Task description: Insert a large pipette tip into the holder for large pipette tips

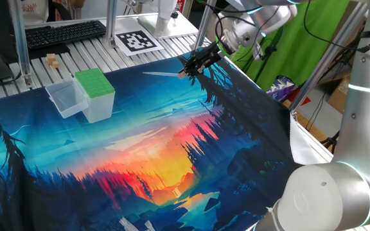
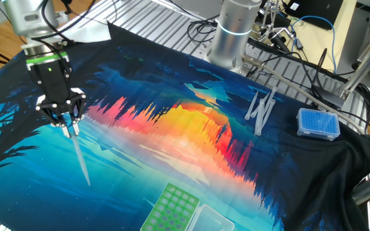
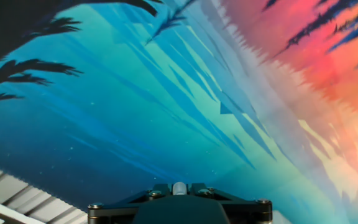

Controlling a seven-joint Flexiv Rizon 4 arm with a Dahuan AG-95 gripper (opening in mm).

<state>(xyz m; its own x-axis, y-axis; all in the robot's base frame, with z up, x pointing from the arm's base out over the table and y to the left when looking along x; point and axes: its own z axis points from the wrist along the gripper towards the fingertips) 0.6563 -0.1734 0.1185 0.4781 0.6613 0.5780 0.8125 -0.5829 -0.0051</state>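
Observation:
My gripper [image 1: 187, 71] hangs above the far side of the mat, shut on a large pipette tip [image 1: 162, 74], a thin whitish cone that points away from the fingers toward the holder. In the other fixed view the tip [image 2: 81, 157] slants down from the gripper [image 2: 69, 127] with its point just over the mat. The hand view shows only the tip's round wide end [image 3: 179, 188] pinched between the jaws. The holder for large pipette tips [image 1: 96, 85], a box with a green perforated top, stands well apart at the mat's left end, also seen as the holder [image 2: 172, 208] at the bottom edge.
The holder's clear plastic lid hangs open at its side. Several loose pipette tips [image 2: 260, 109] lie on the mat near a blue tip box [image 2: 318, 123]. A keyboard [image 1: 63, 33], a printed marker card [image 1: 137, 41] and metal frame posts [image 1: 21, 45] stand behind the mat.

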